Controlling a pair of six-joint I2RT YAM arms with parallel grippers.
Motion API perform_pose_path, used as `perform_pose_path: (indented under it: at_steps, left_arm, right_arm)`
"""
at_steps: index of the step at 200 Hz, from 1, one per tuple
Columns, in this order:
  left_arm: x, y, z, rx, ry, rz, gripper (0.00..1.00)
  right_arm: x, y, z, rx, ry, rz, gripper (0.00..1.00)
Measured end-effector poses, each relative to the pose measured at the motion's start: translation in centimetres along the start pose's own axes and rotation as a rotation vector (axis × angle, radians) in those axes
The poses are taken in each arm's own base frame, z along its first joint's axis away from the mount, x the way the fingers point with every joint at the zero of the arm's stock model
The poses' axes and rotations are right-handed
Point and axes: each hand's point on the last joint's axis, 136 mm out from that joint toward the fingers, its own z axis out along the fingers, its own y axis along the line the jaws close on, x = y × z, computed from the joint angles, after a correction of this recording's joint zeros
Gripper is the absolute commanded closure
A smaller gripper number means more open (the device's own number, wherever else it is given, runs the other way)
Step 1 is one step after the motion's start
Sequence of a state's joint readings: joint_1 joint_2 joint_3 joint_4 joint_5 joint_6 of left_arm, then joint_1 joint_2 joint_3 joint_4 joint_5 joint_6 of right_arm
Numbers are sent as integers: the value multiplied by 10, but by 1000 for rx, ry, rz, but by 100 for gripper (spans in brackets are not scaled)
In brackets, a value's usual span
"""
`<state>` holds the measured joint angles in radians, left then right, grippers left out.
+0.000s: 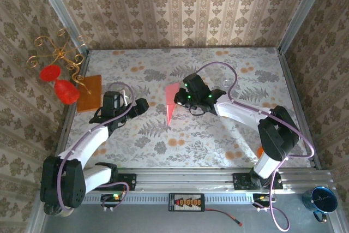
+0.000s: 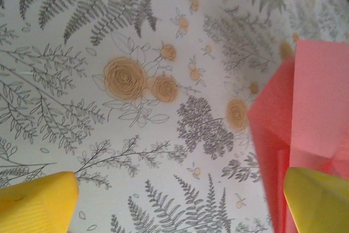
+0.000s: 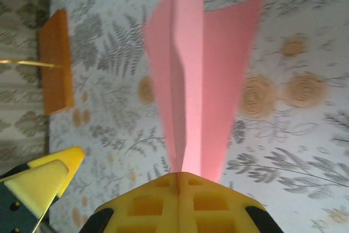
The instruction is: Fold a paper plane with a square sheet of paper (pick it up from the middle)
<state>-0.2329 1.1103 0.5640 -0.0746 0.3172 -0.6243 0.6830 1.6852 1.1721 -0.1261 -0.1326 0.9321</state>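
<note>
Right tool (image 3: 179,184) is clamped on the centre crease of the paper plane (image 3: 191,69) — pads closed flat together, 2 wings splaying away from the wrist. From above, the plane stands on edge mid-tabletop (image 1: 218,135), sharp point toward the near side. Left tool (image 2: 177,195) is open, fingers well apart. Its right finger (image 2: 319,200) overlaps the plane's left wing edge; can't tell if it's touching. Orange sheet (image 3: 54,64) lies well apart at far left, not involved.

Reads as final shaping, task nearly done. To do it well: hold the right pinch firm on the crease, ease the left tool in so only 1 wing sits between its fingers, close gently, press along the fold — not across it. Risk: thin paper buckles or slips out of the crease grip.
</note>
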Motion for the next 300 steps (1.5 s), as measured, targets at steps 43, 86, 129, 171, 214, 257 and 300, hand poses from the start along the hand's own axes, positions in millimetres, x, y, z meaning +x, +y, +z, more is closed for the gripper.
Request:
perform_pose_path:
  at_steps: [43,86,129,171,214,257,300]
  left_arm:
    - [-7,-8,-3,39,-50,-8,1]
    - [2,-15,4,51,-23,-12,1]
    - [24,-14,23,38,62,-38,2]
    - [50,-21,41,41,168,-37,6]
    - [70,-42,57,70,254,7,18]
    - [69,-58,80,64,318,55,44]
    - [64,-60,99,38,350,75,63]
  right_arm:
    - [18,-2,36,-97,82,-33,98]
    - [40,-48,52,-76,143,3,98]
    - [41,-83,52,-35,136,43,98]
    - [40,-102,50,-12,127,68,98]
    - [37,-104,50,-12,121,69,98]
    - [38,-104,50,-11,121,69,98]
    - [38,-104,50,-11,121,70,98]
